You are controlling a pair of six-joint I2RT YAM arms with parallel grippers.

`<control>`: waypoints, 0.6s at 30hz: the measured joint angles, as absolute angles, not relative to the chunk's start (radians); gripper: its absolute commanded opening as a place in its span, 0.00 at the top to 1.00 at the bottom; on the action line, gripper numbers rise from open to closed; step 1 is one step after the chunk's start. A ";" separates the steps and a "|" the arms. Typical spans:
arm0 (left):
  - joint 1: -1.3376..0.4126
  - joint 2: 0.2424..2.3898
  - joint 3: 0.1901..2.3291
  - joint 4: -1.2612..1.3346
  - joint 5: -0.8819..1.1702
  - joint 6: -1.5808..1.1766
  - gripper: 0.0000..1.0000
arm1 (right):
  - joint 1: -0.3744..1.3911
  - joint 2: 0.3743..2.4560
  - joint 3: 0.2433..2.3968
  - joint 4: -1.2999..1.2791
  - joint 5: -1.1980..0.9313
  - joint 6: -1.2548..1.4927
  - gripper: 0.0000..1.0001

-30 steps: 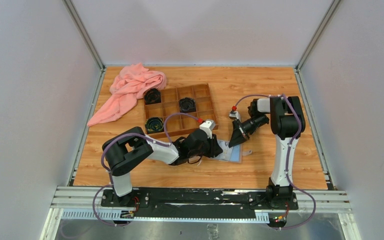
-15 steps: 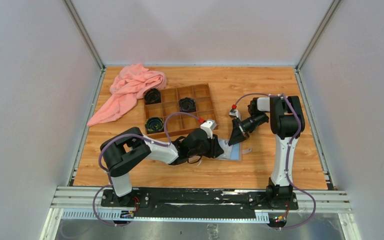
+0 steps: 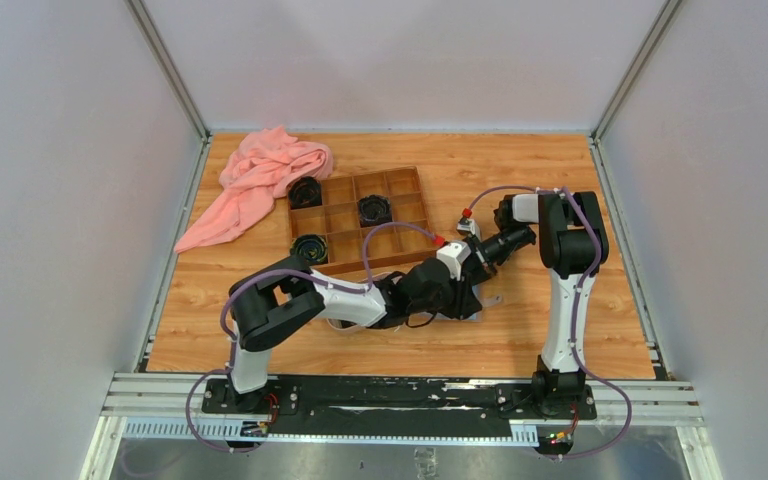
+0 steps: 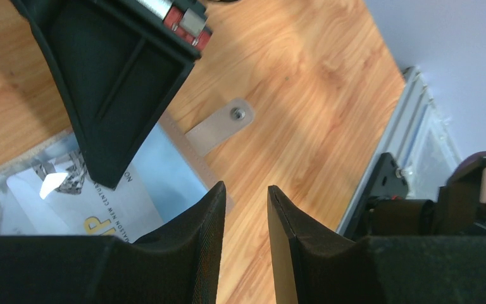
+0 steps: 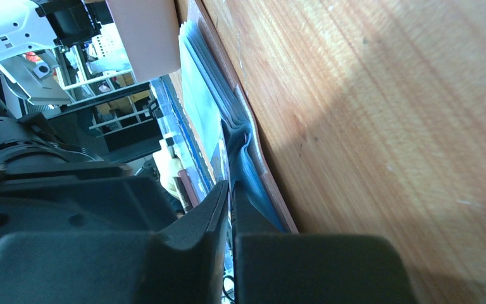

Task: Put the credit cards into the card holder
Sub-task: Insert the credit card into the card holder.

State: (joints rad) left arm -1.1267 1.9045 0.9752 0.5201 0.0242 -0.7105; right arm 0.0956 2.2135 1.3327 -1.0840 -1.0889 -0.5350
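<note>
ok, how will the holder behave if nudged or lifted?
The holder is probably floppy: its thin leaves buckle at the right gripper. Likely light, so it may slide on the smooth table. Its snap tab lies limp and flat.

Compartment box [image 3: 405,215] sits mid-worktop [image 3: 440,160], toward the back; towel [image 3: 260,180] bunched just left of it, reaching the back-left corner. Three coiled items in the box: back-left compartment [image 3: 305,192], a middle one [image 3: 374,209], front-left [image 3: 309,246]. Card holder [image 4: 171,177] lies open on the worktop just in front of the box's right end, snap tab [image 4: 221,126] flat on the wood beside it. A card [image 4: 82,206] lies on its inside. Left hand [image 4: 247,190] over the holder's edge, right hand [image 5: 231,187] down at the holder from behind
</note>
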 measured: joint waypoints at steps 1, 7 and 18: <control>-1.129 1.912 0.978 0.512 0.014 -0.710 0.64 | 0.096 2.214 1.333 -1.083 -1.089 -0.534 0.93; -1.160 1.950 1.028 0.392 -0.102 -0.710 0.61 | 0.096 2.214 1.333 -1.073 -1.089 -0.522 0.93; -1.187 1.971 1.101 0.267 -0.277 -0.707 0.57 | 0.096 2.214 1.333 -1.055 -1.091 -0.511 0.88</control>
